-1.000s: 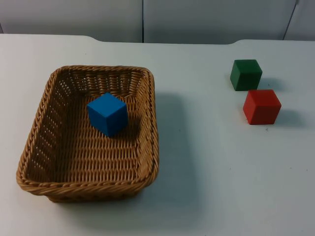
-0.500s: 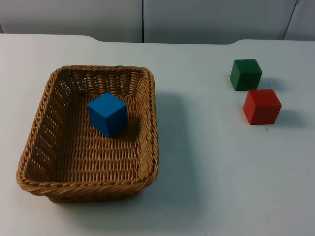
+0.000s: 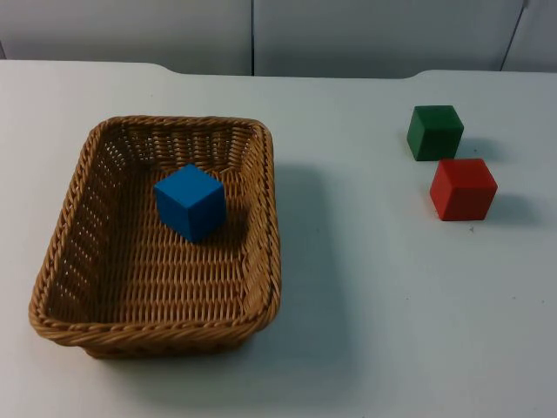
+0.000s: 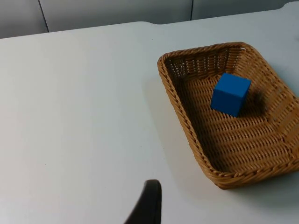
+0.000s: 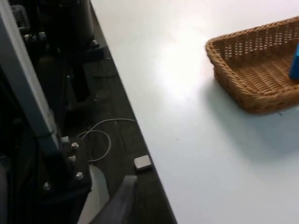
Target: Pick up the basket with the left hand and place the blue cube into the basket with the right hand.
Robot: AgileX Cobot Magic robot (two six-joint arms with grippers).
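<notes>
A brown wicker basket stands on the white table at the left in the top view. A blue cube lies inside it, toward the far side. The left wrist view looks at the basket and the cube from a distance. My left gripper hangs over bare table well away from the basket's long side, holding nothing. My right gripper waits past the table's edge, far from the basket, where a sliver of the blue cube shows.
A green cube and a red cube sit close together at the table's right. The grey partition wall closes the far side. Beyond the table edge, the right wrist view shows dark floor and a metal frame.
</notes>
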